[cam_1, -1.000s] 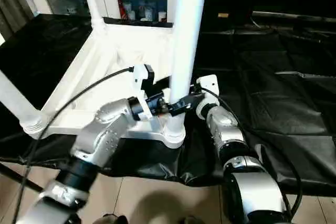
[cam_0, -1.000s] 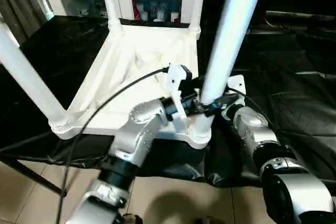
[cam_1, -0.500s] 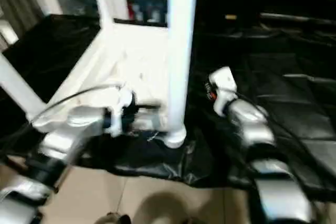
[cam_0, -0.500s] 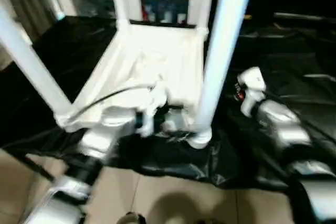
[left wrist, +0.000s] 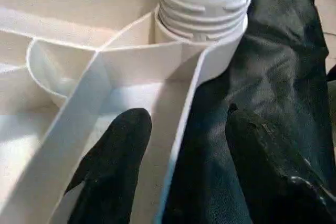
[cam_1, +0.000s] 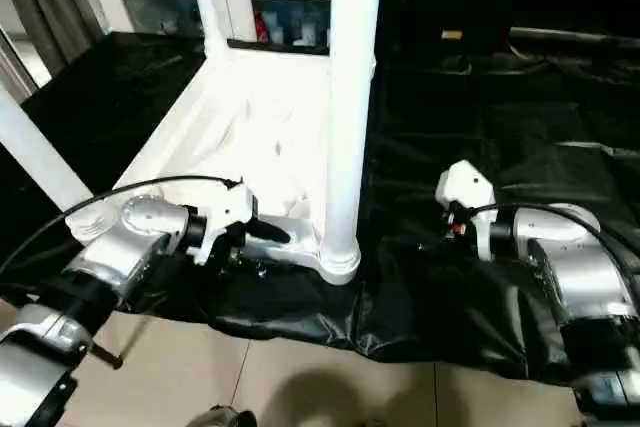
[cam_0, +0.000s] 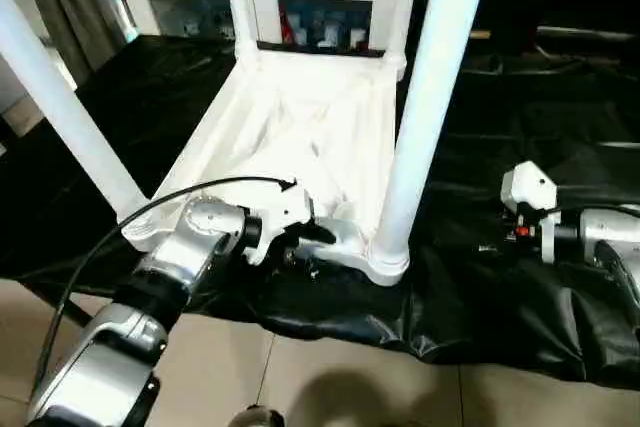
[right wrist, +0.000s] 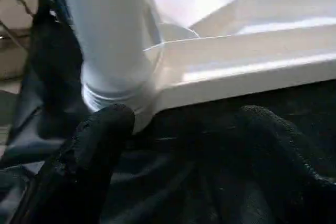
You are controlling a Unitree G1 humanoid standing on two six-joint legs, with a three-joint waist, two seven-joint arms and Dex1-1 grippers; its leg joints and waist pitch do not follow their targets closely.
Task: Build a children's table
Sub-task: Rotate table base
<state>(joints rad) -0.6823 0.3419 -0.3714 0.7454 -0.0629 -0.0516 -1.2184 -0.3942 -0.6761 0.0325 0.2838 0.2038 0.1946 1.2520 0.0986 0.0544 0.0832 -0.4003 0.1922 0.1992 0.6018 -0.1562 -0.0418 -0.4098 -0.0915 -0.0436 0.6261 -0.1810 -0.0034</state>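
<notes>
a second ago both grippers were up against the near leg; now they have let go, so that leg stands in its corner socket by itself and all four legs look fitted. the upside-down children's table lies on the black cloth. the left gripper straddles the table's rim with its fingers apart, not squeezing, and the right gripper is wide open, holding nothing, off to the side.

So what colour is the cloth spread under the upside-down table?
Black: a glossy, wrinkled sheet under the white table, seen best in the right eye view.
</notes>
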